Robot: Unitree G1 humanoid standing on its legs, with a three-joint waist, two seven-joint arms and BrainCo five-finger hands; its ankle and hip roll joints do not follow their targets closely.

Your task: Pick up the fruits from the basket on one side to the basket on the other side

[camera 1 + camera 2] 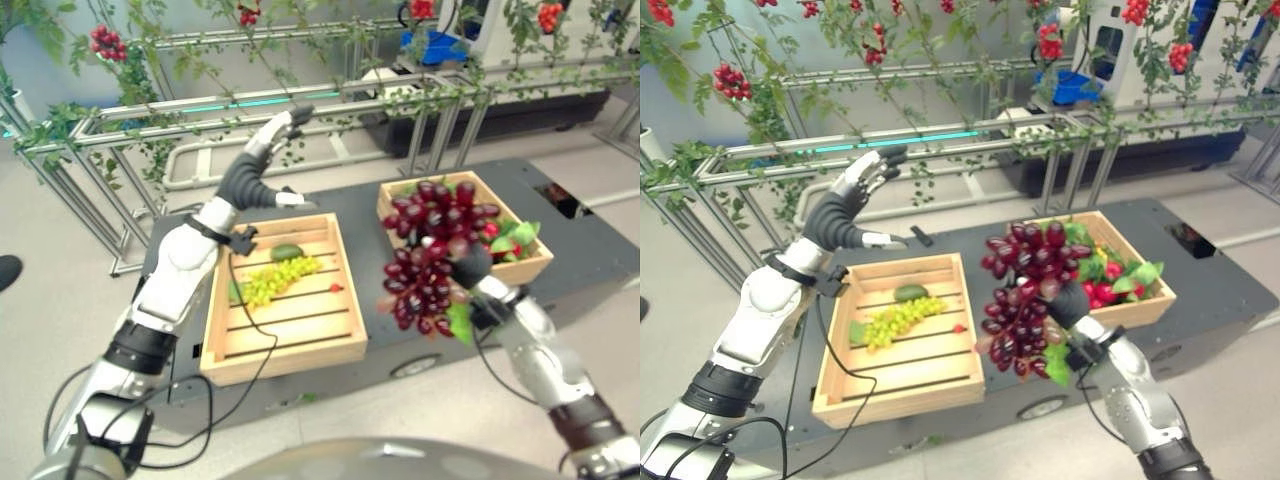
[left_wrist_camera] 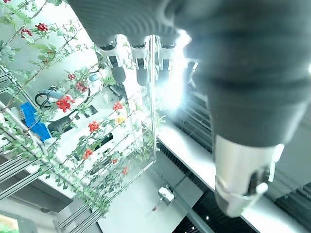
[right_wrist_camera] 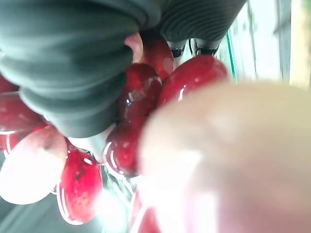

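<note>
a dark grey flat worktop (image 1: pixel 590 250) carries two shallow slatted wooden baskets. the left wooden basket (image 1: pixel 902 385) holds a bunch of small green grapes (image 1: pixel 895 320), a dark green avocado-like fruit (image 1: pixel 910 292) and a tiny red fruit (image 1: pixel 958 328). the right wooden basket (image 1: pixel 1145 305) holds red fruits and green leaves (image 1: pixel 1110 275). above the gap between the baskets, the right hand (image 1: pixel 1072 300) is curled round a large bunch of dark red grapes (image 1: pixel 1025 300), held clear of the worktop. the bunch looks heavy, floppy and easily bruised, so a hold near its top seems safest. the left hand (image 1: pixel 845 212) is raised behind the left basket, fingers loosely spread, holding nothing. a metal frame with leafy vines (image 1: pixel 150 110) stands behind; the left basket's near rim may catch hanging grapes.
</note>
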